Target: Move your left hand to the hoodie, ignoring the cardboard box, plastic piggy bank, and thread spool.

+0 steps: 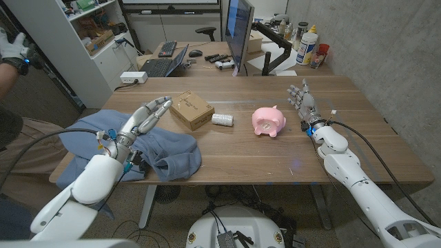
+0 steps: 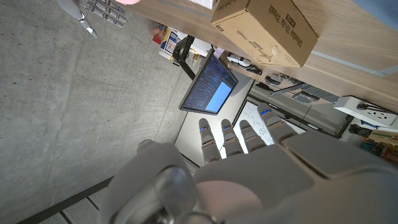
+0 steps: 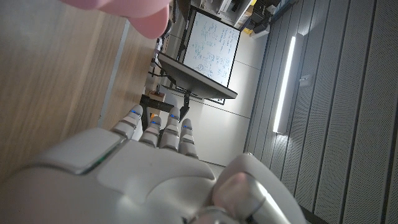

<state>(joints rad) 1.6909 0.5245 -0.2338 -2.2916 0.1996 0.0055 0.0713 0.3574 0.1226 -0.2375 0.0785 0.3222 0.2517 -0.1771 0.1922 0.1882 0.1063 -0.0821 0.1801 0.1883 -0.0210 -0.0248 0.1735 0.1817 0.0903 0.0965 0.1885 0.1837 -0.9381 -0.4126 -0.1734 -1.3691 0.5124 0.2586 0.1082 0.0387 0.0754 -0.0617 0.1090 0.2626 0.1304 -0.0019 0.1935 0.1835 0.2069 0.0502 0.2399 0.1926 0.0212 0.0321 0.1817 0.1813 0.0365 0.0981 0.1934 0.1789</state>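
A crumpled blue hoodie (image 1: 162, 153) lies on the table's left part and hangs over its left edge. My left hand (image 1: 142, 117) hovers over the hoodie's far side, fingers stretched out, holding nothing; its tips point toward the cardboard box (image 1: 191, 109). From the left wrist camera the same hand (image 2: 242, 168) is seen from behind, with the cardboard box (image 2: 267, 28) beyond the fingers. My right hand (image 1: 301, 100) hovers level over the table's right, fingers spread and empty, to the right of the pink piggy bank (image 1: 269, 122). A white thread spool (image 1: 222, 119) lies between box and bank.
A second desk behind the table carries a monitor (image 1: 238, 31), a laptop (image 1: 164, 65) and bottles (image 1: 307, 45). A white shelf (image 1: 83, 34) stands at the back left. A person's gloved hand (image 1: 12, 48) shows at the left edge. A concrete wall runs along the right.
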